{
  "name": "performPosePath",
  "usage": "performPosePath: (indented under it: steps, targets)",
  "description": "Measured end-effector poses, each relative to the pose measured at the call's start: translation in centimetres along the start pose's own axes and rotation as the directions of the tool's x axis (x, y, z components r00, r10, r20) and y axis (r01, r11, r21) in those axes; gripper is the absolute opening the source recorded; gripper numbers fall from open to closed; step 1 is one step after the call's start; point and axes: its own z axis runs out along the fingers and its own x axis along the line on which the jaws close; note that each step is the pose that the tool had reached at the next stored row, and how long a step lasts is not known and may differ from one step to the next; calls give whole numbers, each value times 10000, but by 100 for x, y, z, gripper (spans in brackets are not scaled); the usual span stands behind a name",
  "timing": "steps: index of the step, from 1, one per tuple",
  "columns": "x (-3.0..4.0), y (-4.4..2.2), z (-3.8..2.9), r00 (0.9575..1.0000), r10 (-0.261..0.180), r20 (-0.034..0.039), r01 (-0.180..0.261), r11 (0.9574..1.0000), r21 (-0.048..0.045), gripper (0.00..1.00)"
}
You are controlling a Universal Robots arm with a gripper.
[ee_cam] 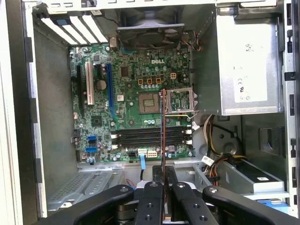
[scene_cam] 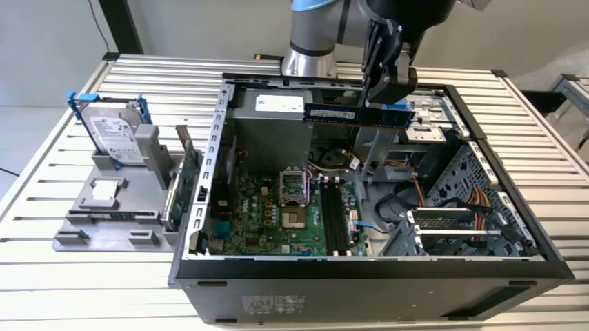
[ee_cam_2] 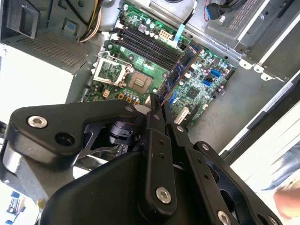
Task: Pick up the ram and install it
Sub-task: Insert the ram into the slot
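The ram (scene_cam: 357,114) is a long blue stick held level above the open computer case (scene_cam: 212,172), toward the case's far side in the exterior view. My gripper (scene_cam: 380,102) is shut on its upper long edge. In the second wrist view the ram (ee_cam_2: 180,70) reaches out from the gripper (ee_cam_2: 157,104) over the green motherboard (ee_cam_2: 197,89). In the first wrist view the ram (ee_cam: 162,126) shows edge-on as a thin line above the gripper (ee_cam: 163,172), crossing the black memory slots (ee_cam: 150,137). The slots (scene_cam: 333,221) lie below, well apart from the stick.
A silver hard drive in a blue frame (scene_cam: 115,134) stands in a grey fixture (scene_cam: 110,207) at the exterior view's left. A green expansion card (scene_cam: 189,179) stands beside the case wall. Inside are the processor socket (scene_cam: 290,189), cables (scene_cam: 478,200) and a power supply (ee_cam: 246,65).
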Motion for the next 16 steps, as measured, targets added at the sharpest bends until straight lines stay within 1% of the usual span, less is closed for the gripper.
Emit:
performPosePath:
  steps: [3,9,16]
  targets:
    - [0,0,0,9999,114,5,-114,9999,0,0]
    - [0,0,0,9987,503,19,-503,9987,-3,0]
    - [0,0,0,9951,991,37,-991,9951,-6,0]
